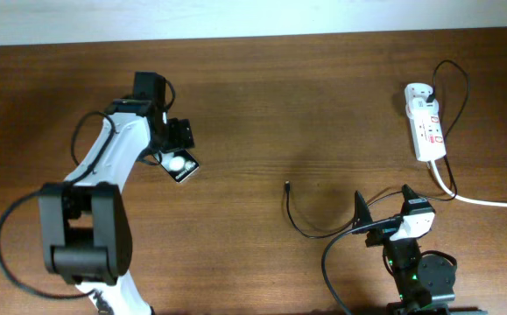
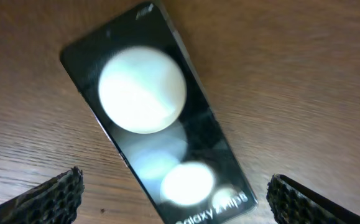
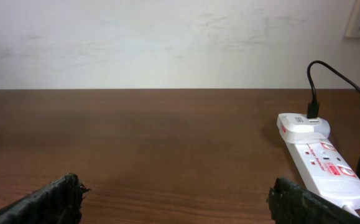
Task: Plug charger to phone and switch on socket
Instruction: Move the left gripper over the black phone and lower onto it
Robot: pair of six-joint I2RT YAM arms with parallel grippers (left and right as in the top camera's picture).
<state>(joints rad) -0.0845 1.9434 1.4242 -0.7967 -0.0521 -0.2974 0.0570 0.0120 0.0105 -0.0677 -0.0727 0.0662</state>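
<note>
Black phone (image 2: 148, 118) lies skewed under my left gripper (image 2: 176, 204), jaws wide apart; right gripper (image 3: 176, 200) likewise. Closing askew, I could spin the phone away from the charger (image 1: 299, 224).

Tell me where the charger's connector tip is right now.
In the overhead view, the charger's connector tip lies on the bare table near its middle, to the right of the phone and to the left of the white power strip.

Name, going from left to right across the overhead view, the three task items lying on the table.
phone → charger tip → socket
</note>
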